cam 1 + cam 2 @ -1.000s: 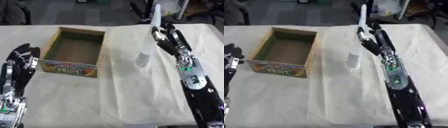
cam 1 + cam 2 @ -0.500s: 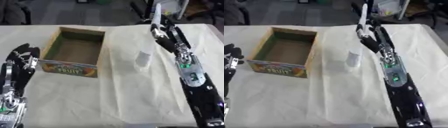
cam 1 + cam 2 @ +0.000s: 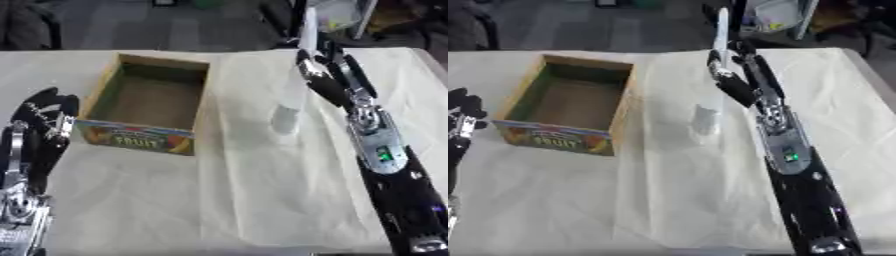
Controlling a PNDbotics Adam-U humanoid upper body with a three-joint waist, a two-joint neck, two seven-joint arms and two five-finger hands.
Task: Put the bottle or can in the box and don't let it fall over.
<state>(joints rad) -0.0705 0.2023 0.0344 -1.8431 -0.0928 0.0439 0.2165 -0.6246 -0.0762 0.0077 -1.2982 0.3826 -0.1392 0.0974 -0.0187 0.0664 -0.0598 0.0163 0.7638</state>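
The bottle [image 3: 287, 116] is the task's thing, though the largest thing seen is the table [image 3: 262, 210], which is covered by a pale cloth creased in long folds. Next in size, the right arm is seen reaching in from the lower right, black with silver joints and a small green light on the forearm. An open cardboard box [image 3: 149, 111] is set on the left half of the cloth; its inside is bare brown, and a coloured label with the word FRUIT is carried on the wall nearest the camera. The right hand [image 3: 331, 80] is held above the far part of the table, at the upper part of the bottle; its fingers are stretched out nearly straight toward the far edge, and nothing is gripped by them. Whether the bottle is touched by the hand cannot be told. The left hand [image 3: 42, 129] is shown at the lower left beside the box, fingers up and relaxed, with nothing held. The bottle, tall, pale and see-through, is stood upright on the cloth to the right of the box, apart from it and outside it
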